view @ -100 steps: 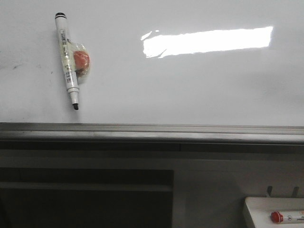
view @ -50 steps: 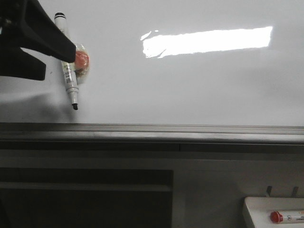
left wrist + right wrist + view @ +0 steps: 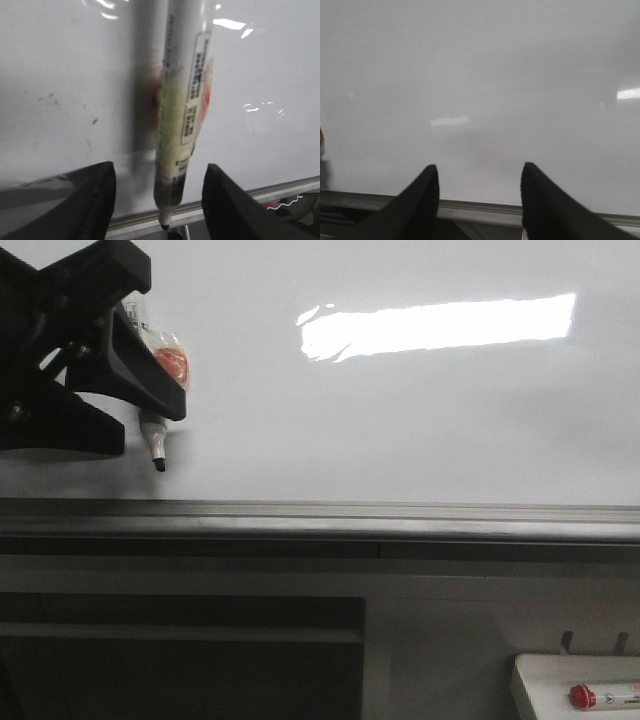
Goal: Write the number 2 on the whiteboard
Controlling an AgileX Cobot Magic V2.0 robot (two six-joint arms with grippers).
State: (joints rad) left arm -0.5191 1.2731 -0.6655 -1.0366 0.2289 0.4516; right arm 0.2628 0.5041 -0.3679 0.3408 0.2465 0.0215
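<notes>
The whiteboard [image 3: 400, 420] is glossy white with a bright rectangle of reflected light and a grey edge rail [image 3: 320, 520]. No drawn number 2 shows on it. A white marker [image 3: 154, 440] with a black tip and an orange blob [image 3: 172, 365] taped to it sits on the board at the left. My left gripper [image 3: 143, 425] is open over the marker. In the left wrist view the marker [image 3: 182, 110] stands between the spread fingers [image 3: 85, 200], touching neither. My right gripper [image 3: 480, 190] is open and empty over bare board [image 3: 480, 75]; it is out of the front view.
A small white tray [image 3: 545, 680] with a red-capped marker [image 3: 600, 697] sits at the lower right below the board. Faint grey smudges [image 3: 50, 100] mark the board near the marker. A dark recess [image 3: 180, 660] lies under the rail.
My left gripper has come in from the upper left and moved down over the marker, now covering its upper part. The marker has not moved.
</notes>
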